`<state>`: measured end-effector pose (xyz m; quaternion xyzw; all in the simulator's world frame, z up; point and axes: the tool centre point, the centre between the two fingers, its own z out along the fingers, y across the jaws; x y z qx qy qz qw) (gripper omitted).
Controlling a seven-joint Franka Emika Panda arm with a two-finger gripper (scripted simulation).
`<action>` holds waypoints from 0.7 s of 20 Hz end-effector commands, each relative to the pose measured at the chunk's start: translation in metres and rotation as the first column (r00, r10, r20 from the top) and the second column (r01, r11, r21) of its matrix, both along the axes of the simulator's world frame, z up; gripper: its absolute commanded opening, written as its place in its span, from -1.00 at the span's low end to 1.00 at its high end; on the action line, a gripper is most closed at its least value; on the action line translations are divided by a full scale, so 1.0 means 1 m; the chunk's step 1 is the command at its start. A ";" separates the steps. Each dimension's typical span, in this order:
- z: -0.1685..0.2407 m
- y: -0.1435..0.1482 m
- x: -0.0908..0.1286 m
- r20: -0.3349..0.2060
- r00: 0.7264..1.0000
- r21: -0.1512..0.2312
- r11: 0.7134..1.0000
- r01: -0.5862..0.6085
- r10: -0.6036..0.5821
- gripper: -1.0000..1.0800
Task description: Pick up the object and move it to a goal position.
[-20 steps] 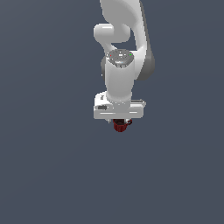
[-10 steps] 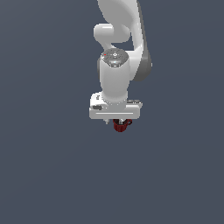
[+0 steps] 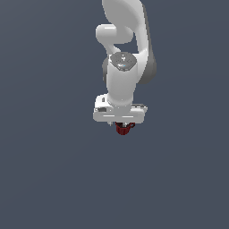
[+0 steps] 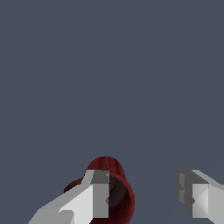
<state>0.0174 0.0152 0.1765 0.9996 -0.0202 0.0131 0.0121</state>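
1. Exterior view: the white arm (image 3: pixel 123 49) hangs down from the top of the picture over a plain dark grey-blue floor (image 3: pixel 49 170).
2. At the arm's lower end sits the broad white gripper (image 3: pixel 121 127), pointing down.
3. The small dark red mug (image 3: pixel 124 129) shows just under the gripper body, partly hidden by it. It is far smaller than the gripper.
4. Only the small fingertips show under the gripper body in this view, so the grip cannot be read from here.
5. Wrist view: two pale grey fingers show at the picture's edge, one (image 4: pixel 97 199) in front of the mug (image 4: pixel 114 183), the other (image 4: pixel 194 197) well apart from it.
6. The mug lies beside the first finger, which overlaps its dark mouth. Its tapered red body points away from the camera.
7. Bare floor (image 4: pixel 109 74) shows in the wide gap between the mug and the second finger.
8. The jaws stand spread, not closed on the mug: only one finger is at it, and whether that finger touches it cannot be told.
9. Whether the mug rests on the floor or is lifted cannot be told.
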 end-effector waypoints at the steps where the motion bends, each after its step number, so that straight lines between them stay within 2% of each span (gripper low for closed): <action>1: -0.003 0.002 -0.002 -0.002 1.000 -0.016 1.000 0.018 -0.018 0.23; 14: -0.025 0.020 -0.016 0.021 0.987 -0.141 0.977 0.160 -0.159 0.23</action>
